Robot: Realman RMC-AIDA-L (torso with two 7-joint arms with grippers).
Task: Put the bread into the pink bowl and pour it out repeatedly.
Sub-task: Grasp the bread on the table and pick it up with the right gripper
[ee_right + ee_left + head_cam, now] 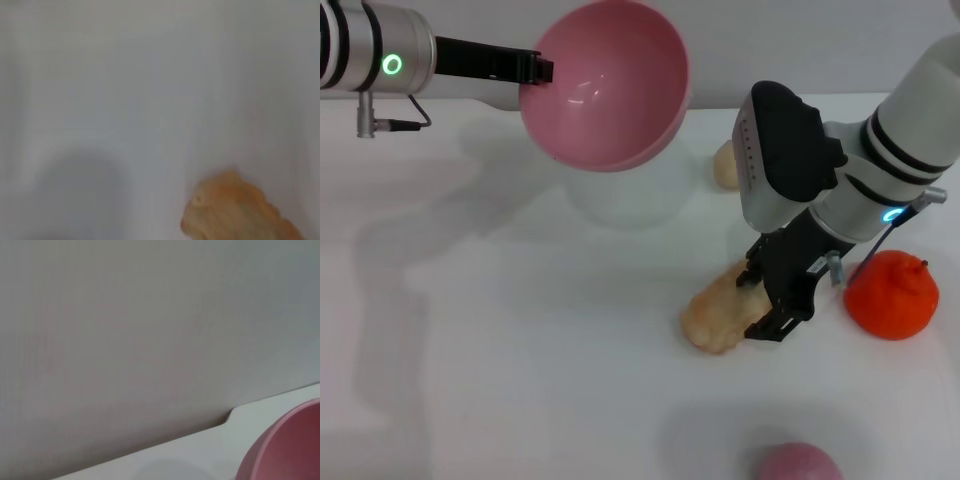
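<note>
The pink bowl (610, 85) hangs in the air at the back, tipped so its empty inside faces me; its rim also shows in the left wrist view (290, 445). My left gripper (538, 70) is shut on the bowl's left rim. The bread (715, 315) lies on the white table right of centre, tan side showing, and appears blurred in the right wrist view (240, 210). My right gripper (767, 300) is down at the loaf's right end, open, with one finger on each side of it.
An orange fruit (892, 295) sits just right of my right gripper. A small beige bun (725, 165) lies behind the right arm. A small pink rounded object (798, 462) shows at the front edge. The bowl's shadow falls on the table (470, 330) beneath it.
</note>
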